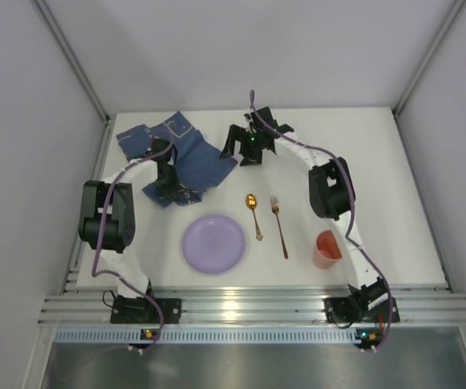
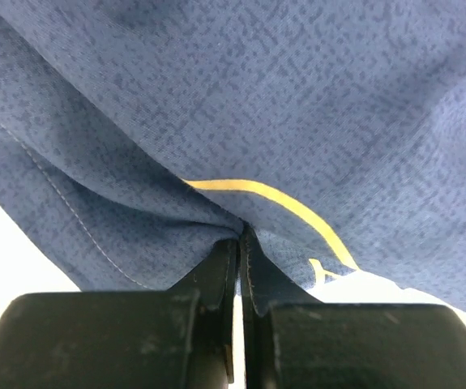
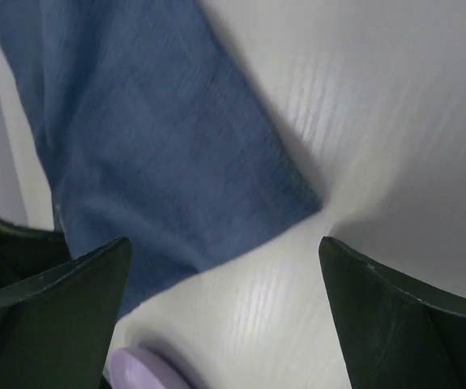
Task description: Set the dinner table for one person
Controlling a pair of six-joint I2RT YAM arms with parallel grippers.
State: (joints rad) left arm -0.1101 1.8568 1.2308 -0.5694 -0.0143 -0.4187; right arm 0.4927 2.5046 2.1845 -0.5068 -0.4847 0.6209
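The white dinner table (image 1: 386,170) carries a crumpled dark blue placemat (image 1: 185,150) at the back left. My left gripper (image 1: 165,191) is shut on the mat's near edge; in the left wrist view the jaws (image 2: 241,237) pinch a fold of the blue cloth (image 2: 257,97), which has a yellow line on it. My right gripper (image 1: 250,151) stands open just right of the mat, holding nothing. Its wrist view shows the gripper (image 3: 223,245) above a corner of the placemat (image 3: 151,146) and bare table (image 3: 362,121).
A lilac plate (image 1: 214,243) lies front centre, and its rim (image 3: 147,371) shows in the right wrist view. A gold spoon (image 1: 254,214) and a fork (image 1: 280,227) lie to its right. An orange cup (image 1: 327,248) stands further right. An aluminium rail (image 1: 257,308) runs along the near edge.
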